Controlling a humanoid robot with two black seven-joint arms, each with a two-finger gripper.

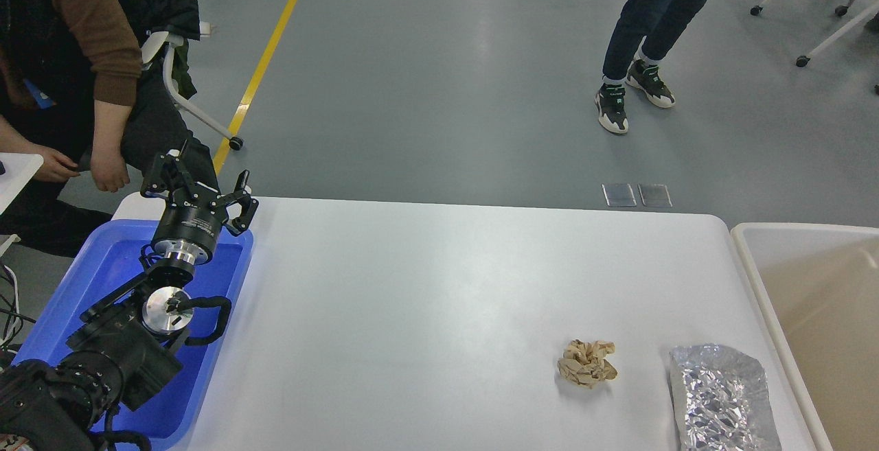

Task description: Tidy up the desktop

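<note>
left gripper (199,187) hangs at 10 o'clock over the blue tray (226,314), fingers spread, holding nothing | right arm out of view | desktop (426,300) fills the middle | crumpled paper (587,363) and foil sheet (721,396) sit around 4 o'clock beside the bin (748,259) | I'd come straight down on the paper ball, pinch mid-bulk, then lift clear of the bin rim

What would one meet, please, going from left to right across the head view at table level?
Blue tray with the left gripper above it → bare white desktop → crumpled brown paper → foil sheet → beige bin.
</note>
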